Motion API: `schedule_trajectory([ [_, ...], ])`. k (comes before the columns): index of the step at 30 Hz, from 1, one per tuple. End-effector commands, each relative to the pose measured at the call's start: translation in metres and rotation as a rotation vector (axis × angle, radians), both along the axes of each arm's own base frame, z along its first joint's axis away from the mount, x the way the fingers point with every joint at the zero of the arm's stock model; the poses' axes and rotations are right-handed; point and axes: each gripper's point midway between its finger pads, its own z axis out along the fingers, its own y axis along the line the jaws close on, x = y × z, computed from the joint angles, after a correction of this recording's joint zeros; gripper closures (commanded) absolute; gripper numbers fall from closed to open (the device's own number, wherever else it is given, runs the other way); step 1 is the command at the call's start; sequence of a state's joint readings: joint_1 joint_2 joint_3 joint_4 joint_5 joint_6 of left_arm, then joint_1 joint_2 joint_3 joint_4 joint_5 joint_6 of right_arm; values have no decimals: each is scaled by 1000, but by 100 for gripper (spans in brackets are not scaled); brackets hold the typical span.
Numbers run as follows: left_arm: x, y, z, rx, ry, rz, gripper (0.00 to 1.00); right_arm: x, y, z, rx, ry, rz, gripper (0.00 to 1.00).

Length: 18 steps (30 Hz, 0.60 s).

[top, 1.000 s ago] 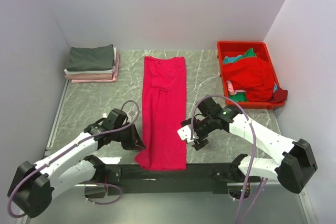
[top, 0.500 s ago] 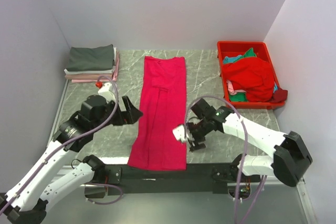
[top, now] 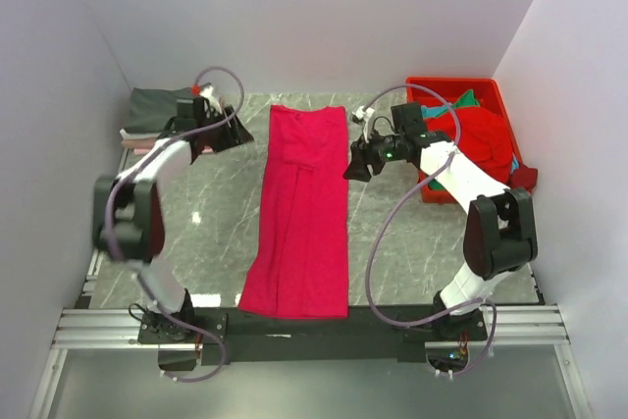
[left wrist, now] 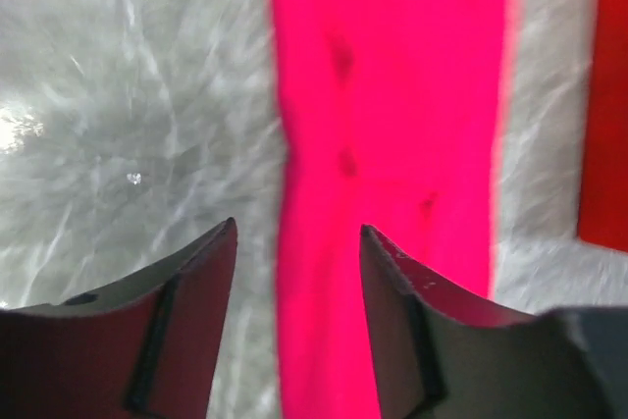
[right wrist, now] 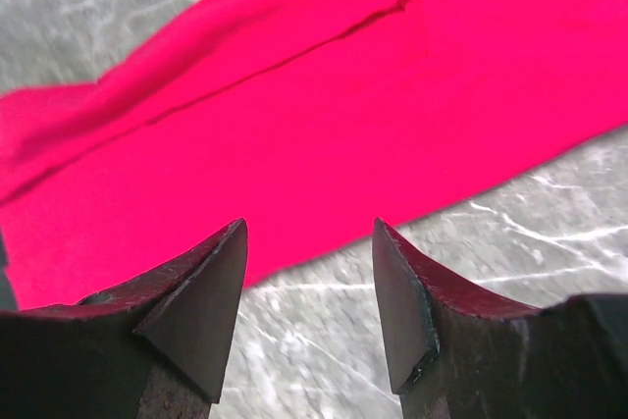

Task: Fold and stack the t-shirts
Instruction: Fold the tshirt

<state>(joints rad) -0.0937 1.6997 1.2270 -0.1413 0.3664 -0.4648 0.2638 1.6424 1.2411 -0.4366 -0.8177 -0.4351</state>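
A crimson-pink t-shirt (top: 299, 213), folded into a long strip, lies down the centre of the grey marble table (top: 196, 213), with the left gripper (left wrist: 294, 233) and right gripper (right wrist: 309, 228) flanking its upper end, jaws parted and empty.

Grey marbled tabletop (top: 196, 213) bears a long folded crimson-pink cloth shirt (top: 299, 213) mid-table, stack of folded cloth shirts (top: 147, 107) far left, rectangular red plastic bin (top: 437, 82) far right.

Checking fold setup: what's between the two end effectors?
Top external view: the far end of the long crimson-pink cloth t-shirt, lying flat between left end effector and right end effector.
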Motion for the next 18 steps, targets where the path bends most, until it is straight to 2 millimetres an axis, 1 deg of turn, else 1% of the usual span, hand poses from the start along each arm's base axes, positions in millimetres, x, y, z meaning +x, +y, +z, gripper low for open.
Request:
schedule_trajectory([
  [1,28,-30,-2,-118,-4,-192,43,12,3,12,39,69,-63,39],
  [2,37,-32,-34,-122,67,-196,46,14,1,10,36,75,-68,39],
  [3,52,-35,-29,-128,48,-205,46,15,0,9,36,82,-70,39],
  [4,58,-36,-37,-136,63,-211,46,15,0,9,41,84,-69,39],
  [5,63,-38,-60,-141,109,-211,43,16,-2,7,43,97,-77,39],
  [6,75,-38,-57,-139,92,-212,43,17,-3,7,45,99,-79,39],
  [7,79,-38,-63,-138,106,-211,43,16,-3,7,49,106,-78,39],
  [8,81,-39,-82,-142,140,-213,43,16,-4,6,53,113,-78,39],
  [9,88,-40,-80,-142,130,-214,43,16,-5,5,54,118,-81,39],
  [10,92,-41,-84,-147,135,-209,43,16,-6,6,58,119,-82,39],
  [11,93,-41,-100,-153,167,-207,46,16,-6,5,60,123,-83,39],
  [12,98,-44,-97,-163,172,-215,48,16,-7,4,66,130,-86,39],
  [13,100,-46,-102,-165,187,-215,49,15,-7,3,69,134,-86,39],
  [14,101,-48,-116,-169,215,-218,50,15,-7,4,73,135,-85,39],
  [15,106,-51,-113,-172,204,-225,50,15,-7,3,76,143,-85,39],
  [16,105,-55,-117,-169,220,-226,50,15,-7,3,81,147,-85,39],
  [17,106,-57,-125,-165,234,-225,50,15,-7,3,82,150,-85,39],
  [18,112,-58,-123,-157,225,-214,50,15,-7,3,84,153,-84,39],
])
